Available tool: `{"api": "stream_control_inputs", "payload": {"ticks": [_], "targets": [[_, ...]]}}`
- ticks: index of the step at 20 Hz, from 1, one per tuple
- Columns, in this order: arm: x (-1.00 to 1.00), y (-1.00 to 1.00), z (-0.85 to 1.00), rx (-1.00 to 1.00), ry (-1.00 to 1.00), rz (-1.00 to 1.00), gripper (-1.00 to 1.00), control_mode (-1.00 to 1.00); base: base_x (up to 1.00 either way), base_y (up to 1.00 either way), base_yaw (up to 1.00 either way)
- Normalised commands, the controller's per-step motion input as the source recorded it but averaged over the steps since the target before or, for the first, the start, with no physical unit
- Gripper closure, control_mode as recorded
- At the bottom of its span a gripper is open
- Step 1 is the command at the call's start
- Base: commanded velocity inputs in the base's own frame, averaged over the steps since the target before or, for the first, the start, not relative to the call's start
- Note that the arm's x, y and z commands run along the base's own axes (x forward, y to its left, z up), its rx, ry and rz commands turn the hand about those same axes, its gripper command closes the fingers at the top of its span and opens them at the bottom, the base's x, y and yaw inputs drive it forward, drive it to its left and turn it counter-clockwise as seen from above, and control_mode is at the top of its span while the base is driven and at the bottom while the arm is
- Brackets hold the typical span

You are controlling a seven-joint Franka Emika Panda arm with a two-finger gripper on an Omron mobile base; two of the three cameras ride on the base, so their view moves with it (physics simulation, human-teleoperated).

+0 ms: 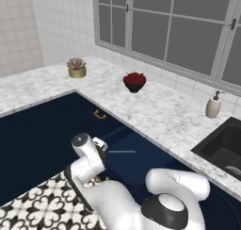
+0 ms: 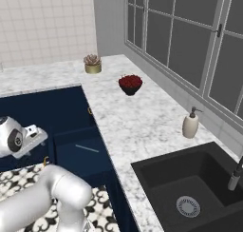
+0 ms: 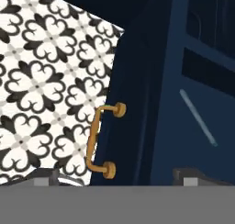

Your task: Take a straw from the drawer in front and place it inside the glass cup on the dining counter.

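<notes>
The navy drawer (image 1: 134, 164) (image 2: 78, 160) stands pulled out below the marble worktop. A thin pale straw (image 1: 121, 151) (image 2: 87, 149) (image 3: 197, 117) lies on its dark floor. In the hand view the flat drawer front (image 3: 131, 140) carries a small brass bar handle (image 3: 97, 140). My gripper (image 3: 117, 177) (image 1: 100, 146) (image 2: 34, 136) hovers just in front of that handle, open, its fingertips (image 3: 46, 175) wide apart and touching nothing. The straw lies beyond the drawer front, up and to the right of the fingers. The glass cup and the dining counter are out of view.
A marble worktop (image 1: 155, 111) wraps round the corner and bears a small plant pot (image 1: 76, 69), a dark bowl of red fruit (image 1: 134, 81) and a soap dispenser (image 1: 213, 105). A black sink (image 2: 190, 188) is at the right. Patterned floor tiles (image 1: 33, 205) lie below the drawer.
</notes>
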Motion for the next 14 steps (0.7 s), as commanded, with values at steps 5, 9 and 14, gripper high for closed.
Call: {"api": "stream_control_inputs", "payload": {"ticks": [5, 9, 14], "targets": [[0.37, -0.86, 0.31, 0.46, 0.25, -0.01, -1.0, -1.0, 0.0, 0.0, 0.0], [0.81, -0.48, 0.0, 0.2, 0.23, -0.05, -1.0, -1.0, 0.0, 0.0, 0.0], [0.81, -0.06, 0.0, 0.01, 0.12, -0.14, -1.0, -1.0, 0.0, 0.0, 0.0]]}}
